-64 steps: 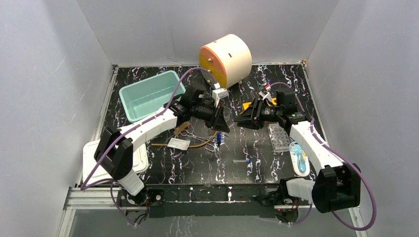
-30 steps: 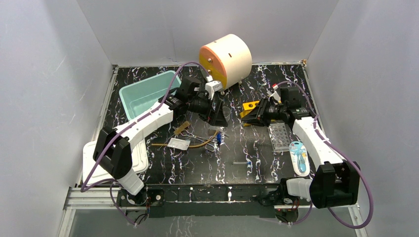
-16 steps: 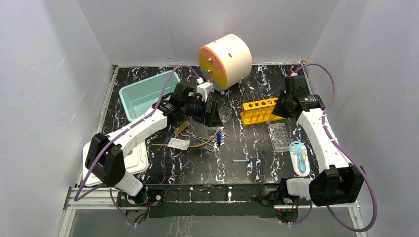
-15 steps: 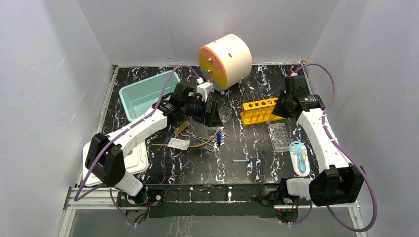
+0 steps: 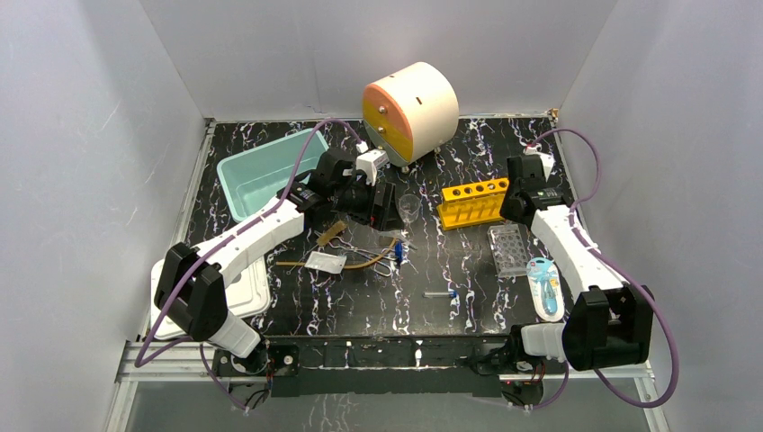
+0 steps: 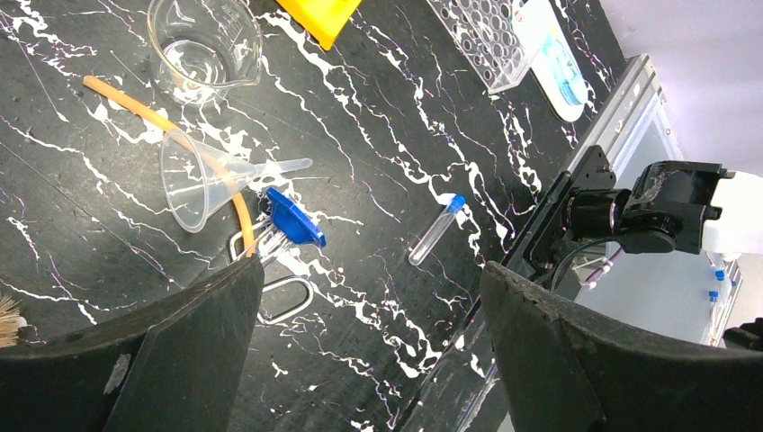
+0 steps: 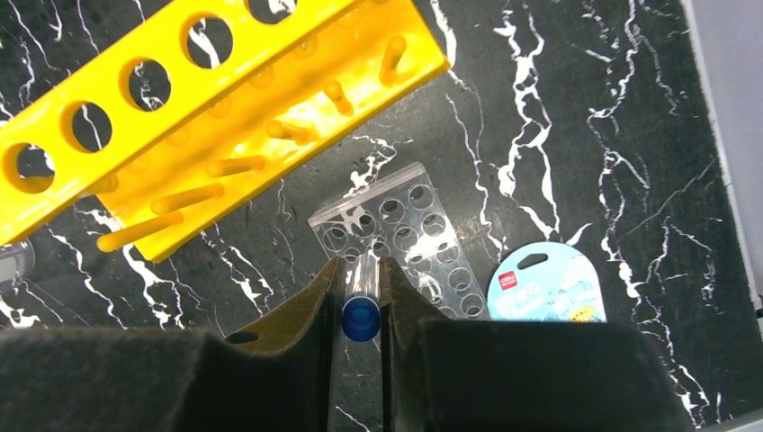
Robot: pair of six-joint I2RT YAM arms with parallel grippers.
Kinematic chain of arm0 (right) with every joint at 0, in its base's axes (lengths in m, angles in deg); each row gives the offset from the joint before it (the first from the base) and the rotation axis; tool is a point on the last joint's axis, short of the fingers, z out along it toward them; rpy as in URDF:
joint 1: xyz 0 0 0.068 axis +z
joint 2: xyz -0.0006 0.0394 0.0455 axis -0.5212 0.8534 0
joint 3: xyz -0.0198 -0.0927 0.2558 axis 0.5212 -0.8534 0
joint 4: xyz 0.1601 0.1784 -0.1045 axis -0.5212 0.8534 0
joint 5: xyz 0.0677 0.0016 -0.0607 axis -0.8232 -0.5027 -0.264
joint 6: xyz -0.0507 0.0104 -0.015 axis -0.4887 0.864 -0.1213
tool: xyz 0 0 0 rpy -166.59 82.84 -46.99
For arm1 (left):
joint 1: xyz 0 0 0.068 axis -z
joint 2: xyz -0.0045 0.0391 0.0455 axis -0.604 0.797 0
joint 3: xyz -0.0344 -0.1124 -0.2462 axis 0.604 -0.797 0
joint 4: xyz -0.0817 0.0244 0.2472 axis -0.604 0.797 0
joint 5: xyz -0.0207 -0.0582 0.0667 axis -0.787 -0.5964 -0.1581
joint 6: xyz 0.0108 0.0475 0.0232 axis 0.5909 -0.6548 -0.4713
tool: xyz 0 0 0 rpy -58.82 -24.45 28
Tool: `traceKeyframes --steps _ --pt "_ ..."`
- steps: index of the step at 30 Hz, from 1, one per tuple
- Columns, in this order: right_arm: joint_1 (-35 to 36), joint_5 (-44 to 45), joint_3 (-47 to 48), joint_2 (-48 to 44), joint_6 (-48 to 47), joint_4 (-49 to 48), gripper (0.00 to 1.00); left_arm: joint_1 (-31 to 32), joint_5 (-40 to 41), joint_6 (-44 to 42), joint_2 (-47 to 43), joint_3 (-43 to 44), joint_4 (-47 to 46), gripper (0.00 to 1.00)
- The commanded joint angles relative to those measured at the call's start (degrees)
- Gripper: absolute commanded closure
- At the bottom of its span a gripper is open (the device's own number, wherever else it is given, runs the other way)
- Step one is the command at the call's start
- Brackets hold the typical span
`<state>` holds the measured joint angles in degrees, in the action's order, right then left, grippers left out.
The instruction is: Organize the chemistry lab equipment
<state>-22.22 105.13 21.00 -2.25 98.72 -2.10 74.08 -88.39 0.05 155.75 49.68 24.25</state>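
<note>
Right claw (image 7: 360, 270): jaws drawn in narrow and pinching a blue-capped tube (image 7: 361, 317), cap end toward the wrist camera. In the right wrist view it sits at lower centre, above the near end of the clear well plate (image 7: 405, 238). The yellow holed rack (image 7: 225, 99) runs across the upper left of that view. A pale blue card packet (image 7: 544, 283) lies just right of the plate.

Left claw (image 6: 369, 351): jaws spread wide, nothing between them, clear of the table. From overhead it sits near frame centre, just left of a glass beaker (image 5: 409, 207).

Left wrist view, upper left quarter:
- The clear glass funnel (image 6: 202, 180) lies on its side, resting across an orange hose (image 6: 135, 103).
- A blue clip-like piece (image 6: 292, 220) lies beside the funnel's spout, touching the metal scissor-like forceps (image 6: 266, 241). Whether the two are joined cannot be told.
- A loose tube (image 6: 436, 229) with a blue cap lies alone at centre, well apart.

Overhead view, left of centre: the white packet (image 5: 325, 262) lies below the brown brush (image 5: 331, 234). A teal bin (image 5: 270, 171) stands at upper left, and a cream and orange drum (image 5: 409, 108) at top centre.
</note>
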Motion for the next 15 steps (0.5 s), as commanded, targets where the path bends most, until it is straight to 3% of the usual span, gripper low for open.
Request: traceKeyframes --steps 1,15 --pt "1.8 1.4 -3.7 -1.4 -0.1 -9.8 0.86 -0.2 -0.3 -1.3 -1.7 0.0 0.3 0.11" --pt "4.2 4.1 -11.1 -3.2 1.1 -16.6 0.86 -0.2 -1.6 -0.9 -0.6 0.3 -0.5 0.11"
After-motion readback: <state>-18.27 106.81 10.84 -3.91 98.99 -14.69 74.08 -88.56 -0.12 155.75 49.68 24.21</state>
